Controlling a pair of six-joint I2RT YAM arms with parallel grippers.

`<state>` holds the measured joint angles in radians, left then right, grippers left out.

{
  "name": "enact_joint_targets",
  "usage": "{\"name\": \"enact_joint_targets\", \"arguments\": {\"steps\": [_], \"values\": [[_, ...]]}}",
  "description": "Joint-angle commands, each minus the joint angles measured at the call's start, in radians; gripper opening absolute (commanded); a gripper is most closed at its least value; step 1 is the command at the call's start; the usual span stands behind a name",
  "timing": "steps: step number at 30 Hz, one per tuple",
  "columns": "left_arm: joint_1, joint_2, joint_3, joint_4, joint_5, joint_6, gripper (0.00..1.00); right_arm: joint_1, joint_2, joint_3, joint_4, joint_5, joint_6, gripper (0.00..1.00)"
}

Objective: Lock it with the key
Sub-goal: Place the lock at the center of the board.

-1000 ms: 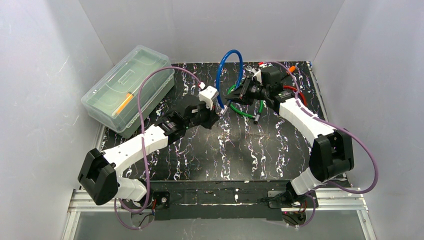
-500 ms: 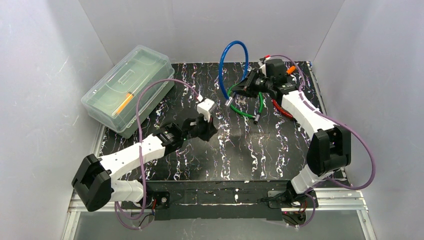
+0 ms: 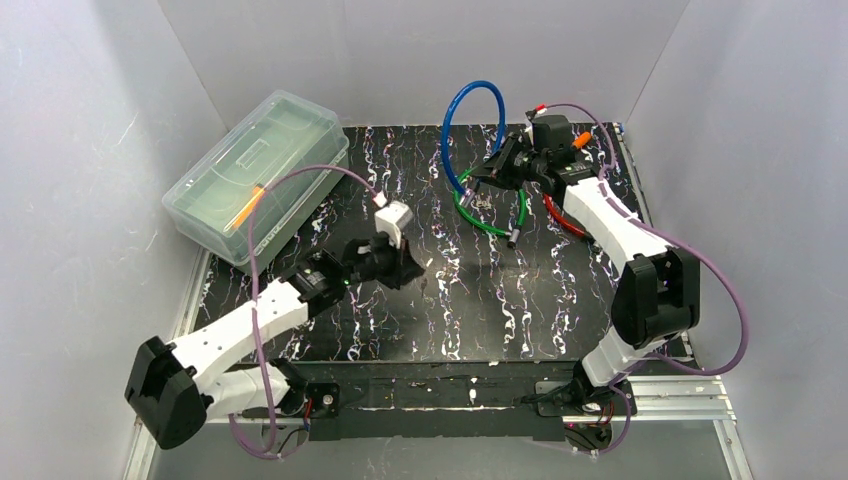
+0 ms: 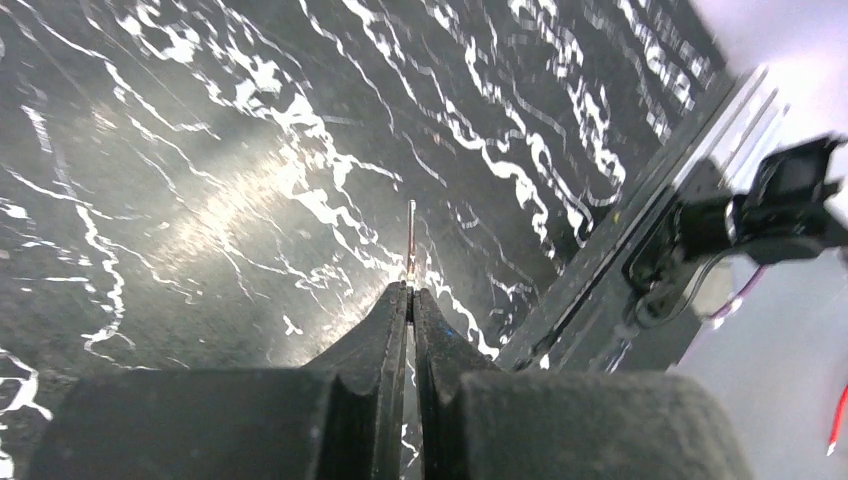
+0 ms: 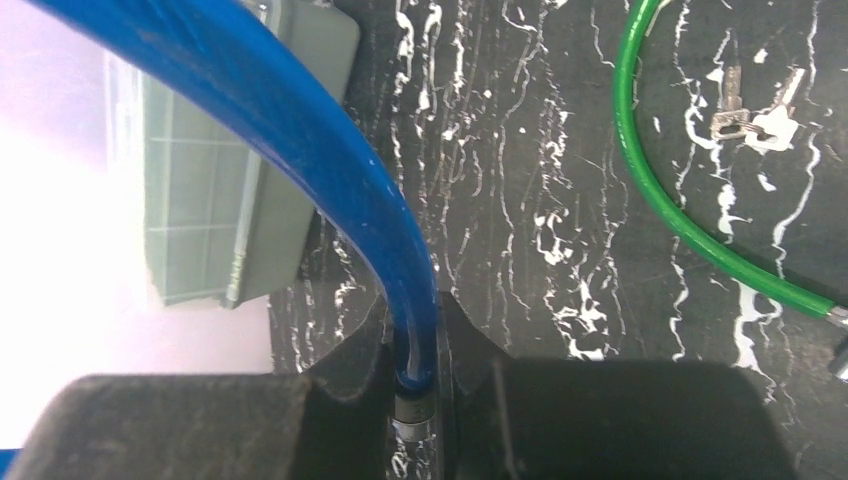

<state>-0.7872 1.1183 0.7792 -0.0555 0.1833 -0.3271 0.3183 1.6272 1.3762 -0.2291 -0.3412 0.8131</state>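
Note:
My left gripper [image 4: 411,292] is shut on a thin metal key [image 4: 411,235], whose blade sticks out past the fingertips above the black marbled mat. In the top view it [image 3: 408,266] hovers left of the mat's middle. My right gripper [image 5: 412,345] is shut on the blue cable lock [image 5: 330,150] near its metal end piece [image 5: 413,420]. In the top view the right gripper [image 3: 487,174] holds the blue loop [image 3: 452,115] upright at the back of the mat, well apart from the left gripper.
A green cable lock [image 3: 490,225] lies on the mat under the right gripper, with loose keys [image 5: 750,118] inside its curve. A red cable [image 3: 562,218] lies to its right. A clear plastic box [image 3: 255,175] stands at the back left.
My left arm has drawn back toward the near left with the key, away from the blue lock. My right gripper has moved back a little with the blue loop.

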Motion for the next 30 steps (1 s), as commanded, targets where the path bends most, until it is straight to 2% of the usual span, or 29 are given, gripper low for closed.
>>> {"name": "enact_joint_targets", "arguments": {"steps": [1,5,7,13,17,22,30], "values": [[0.130,-0.090,0.104,-0.023,0.146,-0.057,0.00,0.034,0.014,0.055,-0.046,0.057,-0.077,0.01],[0.245,-0.164,0.179,-0.070,0.142,-0.086,0.00,0.097,0.024,0.015,-0.066,0.111,-0.086,0.01],[0.316,-0.202,0.177,-0.060,0.141,-0.141,0.00,0.140,0.034,0.007,-0.067,0.147,-0.085,0.01],[0.469,-0.321,0.159,-0.049,0.093,-0.179,0.00,0.235,0.110,0.052,-0.120,0.265,-0.088,0.01],[0.515,-0.397,0.142,-0.089,0.057,-0.183,0.00,0.277,0.176,0.073,-0.131,0.300,-0.085,0.01],[0.576,-0.454,0.078,-0.051,0.054,-0.274,0.00,0.330,0.292,0.151,-0.164,0.386,-0.115,0.01],[0.591,-0.495,0.060,-0.077,0.046,-0.280,0.00,0.335,0.419,0.260,-0.188,0.436,-0.132,0.01]]}}
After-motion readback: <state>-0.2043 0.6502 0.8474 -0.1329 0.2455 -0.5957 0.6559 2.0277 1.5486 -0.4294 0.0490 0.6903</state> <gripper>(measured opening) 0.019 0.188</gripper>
